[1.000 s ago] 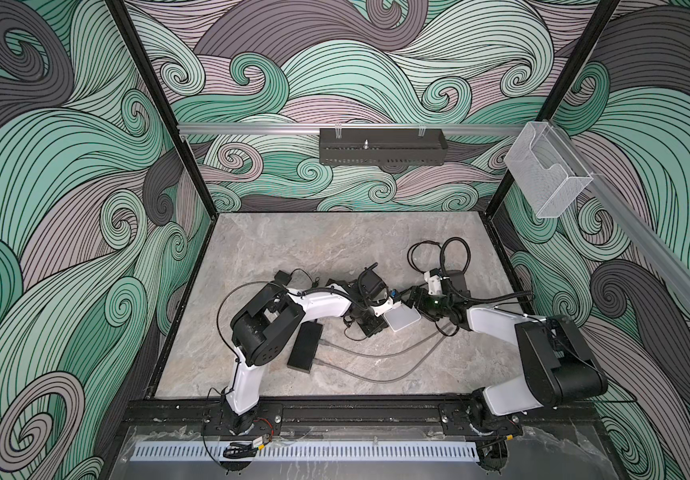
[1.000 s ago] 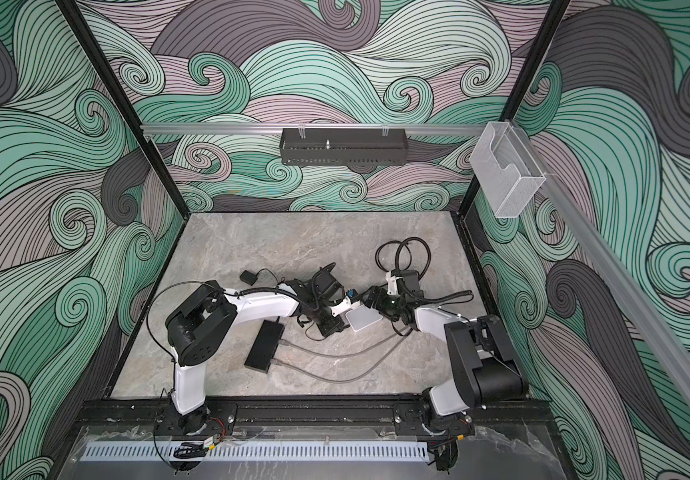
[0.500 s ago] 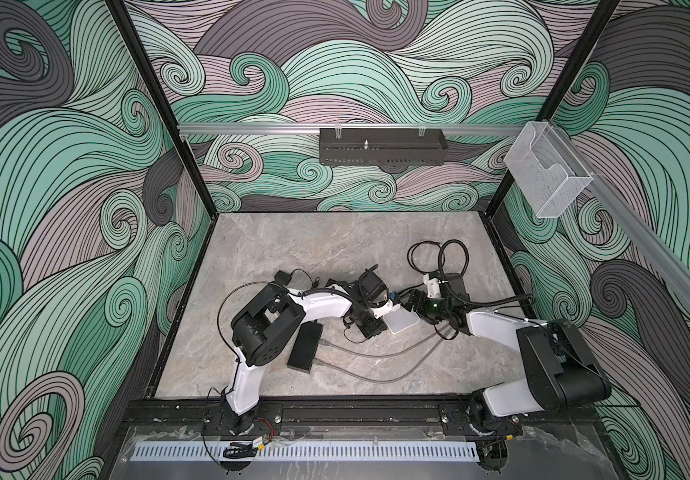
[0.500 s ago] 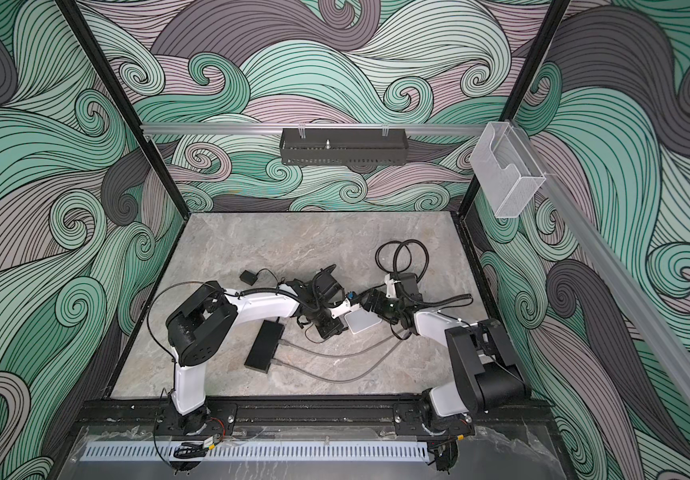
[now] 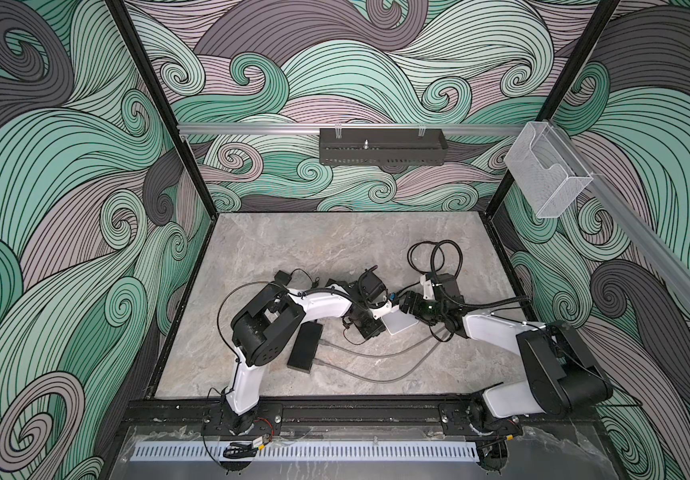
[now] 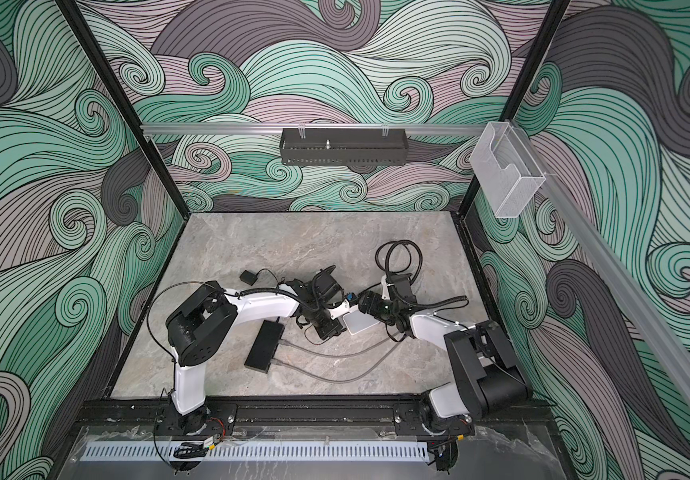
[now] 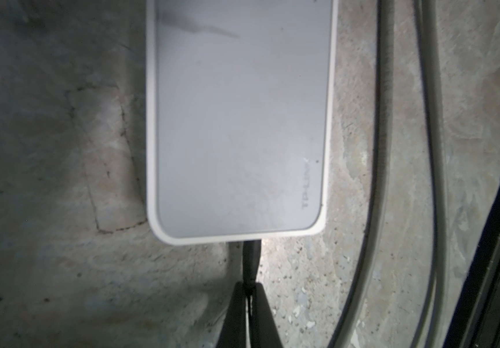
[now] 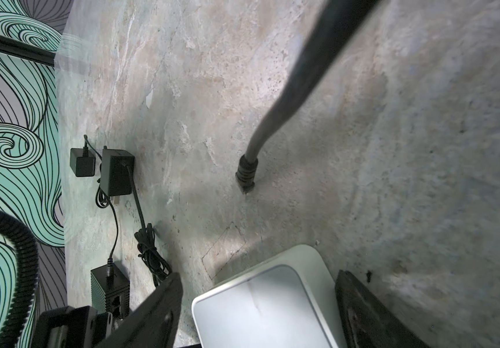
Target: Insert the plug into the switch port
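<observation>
Okay, left gripper (image 7: 248, 301) is pinched tight on the back of the black plug (image 7: 250, 262). Plug's long axis runs straight out from the fingertips, nose meeting the short edge of the white switch (image 7: 242, 120) on the table (image 7: 62, 180); seated or not, can't tell. Left arm does the push, probably straight ahead. Right gripper (image 8: 259, 280) sits wide astride the switch's far end; actual clamping unclear.
</observation>
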Action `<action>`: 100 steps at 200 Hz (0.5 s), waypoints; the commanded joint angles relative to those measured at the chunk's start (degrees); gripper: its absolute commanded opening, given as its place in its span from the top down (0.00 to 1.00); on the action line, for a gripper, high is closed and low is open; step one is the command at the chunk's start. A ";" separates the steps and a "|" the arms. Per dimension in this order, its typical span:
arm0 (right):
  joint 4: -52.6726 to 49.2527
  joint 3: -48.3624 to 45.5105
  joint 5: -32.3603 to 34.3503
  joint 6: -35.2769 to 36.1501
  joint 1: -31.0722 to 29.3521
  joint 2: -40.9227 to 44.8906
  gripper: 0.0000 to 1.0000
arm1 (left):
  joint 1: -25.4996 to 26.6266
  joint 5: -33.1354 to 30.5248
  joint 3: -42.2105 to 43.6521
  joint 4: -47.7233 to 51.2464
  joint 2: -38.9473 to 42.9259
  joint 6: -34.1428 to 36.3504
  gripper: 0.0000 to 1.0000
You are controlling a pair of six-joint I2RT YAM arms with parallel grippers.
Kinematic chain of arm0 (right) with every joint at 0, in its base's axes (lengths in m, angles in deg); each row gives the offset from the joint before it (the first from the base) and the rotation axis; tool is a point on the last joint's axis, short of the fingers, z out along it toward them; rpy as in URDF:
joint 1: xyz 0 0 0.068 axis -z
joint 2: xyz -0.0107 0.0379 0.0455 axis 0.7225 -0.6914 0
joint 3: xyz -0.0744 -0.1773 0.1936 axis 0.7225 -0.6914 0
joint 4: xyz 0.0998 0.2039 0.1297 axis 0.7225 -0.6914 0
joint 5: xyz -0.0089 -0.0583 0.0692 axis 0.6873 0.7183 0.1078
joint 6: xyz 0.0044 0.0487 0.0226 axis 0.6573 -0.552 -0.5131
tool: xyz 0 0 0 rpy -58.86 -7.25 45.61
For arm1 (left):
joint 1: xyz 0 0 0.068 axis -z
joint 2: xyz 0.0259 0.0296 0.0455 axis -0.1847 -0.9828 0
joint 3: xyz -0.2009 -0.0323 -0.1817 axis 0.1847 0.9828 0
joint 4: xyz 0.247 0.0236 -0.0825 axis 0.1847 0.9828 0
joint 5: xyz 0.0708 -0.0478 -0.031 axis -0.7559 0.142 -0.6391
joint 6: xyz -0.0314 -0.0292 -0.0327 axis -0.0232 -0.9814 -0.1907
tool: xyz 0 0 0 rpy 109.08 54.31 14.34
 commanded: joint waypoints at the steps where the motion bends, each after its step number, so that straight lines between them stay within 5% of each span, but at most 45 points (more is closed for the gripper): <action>1: -3.61 1.04 -4.16 -0.87 -3.52 0.68 0.20 | 0.32 1.12 -1.72 -5.10 0.71 0.13 1.00; 100: -4.04 1.70 -2.14 0.68 -5.55 -0.30 0.25 | 0.12 0.86 -2.83 -3.65 2.55 1.23 1.00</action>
